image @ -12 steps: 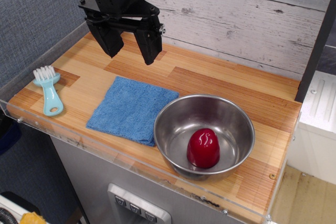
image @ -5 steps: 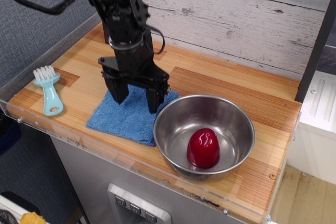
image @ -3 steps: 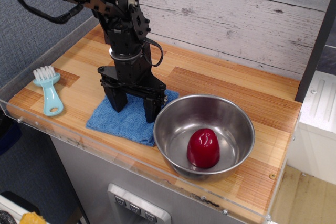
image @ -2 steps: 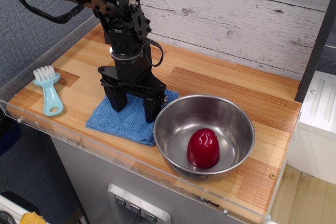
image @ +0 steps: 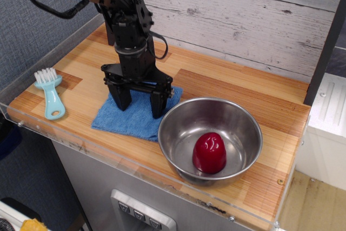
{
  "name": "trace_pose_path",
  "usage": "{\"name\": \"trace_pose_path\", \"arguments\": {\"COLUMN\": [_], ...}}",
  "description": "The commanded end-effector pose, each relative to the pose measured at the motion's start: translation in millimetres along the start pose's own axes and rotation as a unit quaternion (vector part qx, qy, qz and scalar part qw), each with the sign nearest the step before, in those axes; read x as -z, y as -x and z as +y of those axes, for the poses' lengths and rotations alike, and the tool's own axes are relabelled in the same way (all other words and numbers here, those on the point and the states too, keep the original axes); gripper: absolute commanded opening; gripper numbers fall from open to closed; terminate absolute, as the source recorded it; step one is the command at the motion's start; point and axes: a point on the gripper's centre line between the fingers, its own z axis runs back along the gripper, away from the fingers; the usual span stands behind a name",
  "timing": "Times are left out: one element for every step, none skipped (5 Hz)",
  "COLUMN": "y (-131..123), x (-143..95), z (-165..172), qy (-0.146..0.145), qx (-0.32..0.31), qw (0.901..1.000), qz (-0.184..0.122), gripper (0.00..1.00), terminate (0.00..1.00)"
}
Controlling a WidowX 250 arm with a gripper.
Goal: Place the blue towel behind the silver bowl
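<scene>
The blue towel (image: pixel 128 121) lies flat on the wooden counter, just left of the silver bowl (image: pixel 246 123). The bowl holds a glossy red egg-shaped object (image: pixel 209 152). My gripper (image: pixel 140 104) points straight down over the towel's back half. Its two black fingers (image: pixel 122 97) stand wide apart, and their tips rest on or just above the cloth. The right finger is close to the bowl's left rim. The towel's middle back part is hidden behind the gripper.
A light-blue brush with white bristles (image: pixel 51 98) lies at the counter's left end. A clear acrylic lip (image: pixel 108 158) runs along the front edge. A grey plank wall (image: pixel 243 20) stands behind the counter. Bare wood (image: pixel 243 87) lies behind the bowl.
My gripper came down from above the back of the counter onto the towel. In the last moment it slid slightly back, and the towel's near edge shifted a little toward the back.
</scene>
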Motion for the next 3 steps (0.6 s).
{"name": "trace_pose_path", "arguments": {"y": [-29, -45, -67], "x": [-5, -3, -4], "z": [-6, -12, -22], "qy": [-0.008, -0.002, -0.002], "qx": [-0.008, -0.009, 0.0], "qw": [0.9998, 0.9997, 0.9995], "qz": [-0.018, -0.024, -0.032], "gripper": [1.0, 1.0, 1.0], "terminate": [0.0, 0.0, 0.0]}}
